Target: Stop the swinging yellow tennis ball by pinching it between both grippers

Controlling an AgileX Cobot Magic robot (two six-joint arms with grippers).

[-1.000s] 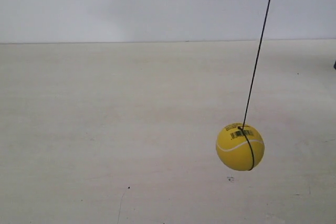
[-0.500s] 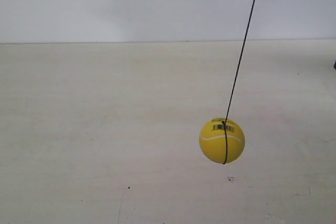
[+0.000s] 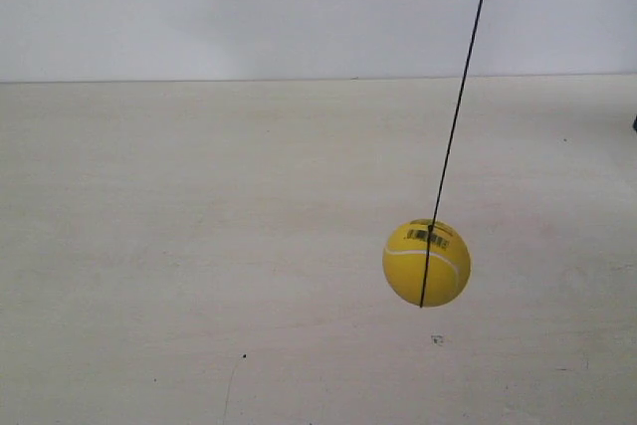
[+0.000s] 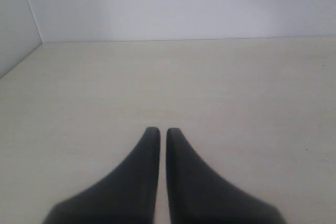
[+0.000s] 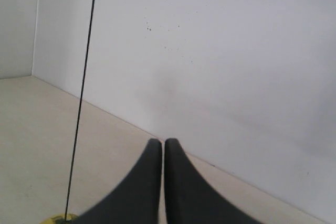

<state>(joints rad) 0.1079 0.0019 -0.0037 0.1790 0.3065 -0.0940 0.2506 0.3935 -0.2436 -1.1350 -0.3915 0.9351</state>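
Note:
The yellow tennis ball (image 3: 426, 263) hangs on a thin black string (image 3: 460, 97) above the pale table, right of centre in the exterior view, barcode on its upper side. Neither arm shows in the exterior view apart from a dark sliver (image 3: 634, 123) at the right edge. In the left wrist view my left gripper (image 4: 158, 130) is shut, its black fingers together over bare table, with no ball in sight. In the right wrist view my right gripper (image 5: 158, 142) is shut too; the string (image 5: 81, 98) and a sliver of the ball's top (image 5: 59, 219) show beside it.
A pale wooden table (image 3: 199, 246) spreads under the ball, with a white wall (image 3: 249, 7) behind it. A small dark speck (image 3: 437, 339) marks the table just below the ball. The left wrist view shows a wall corner (image 4: 31, 14).
The ball swung from right toward the left and higher, then slightly back to the right, turning on its string. No arm has entered the exterior view.

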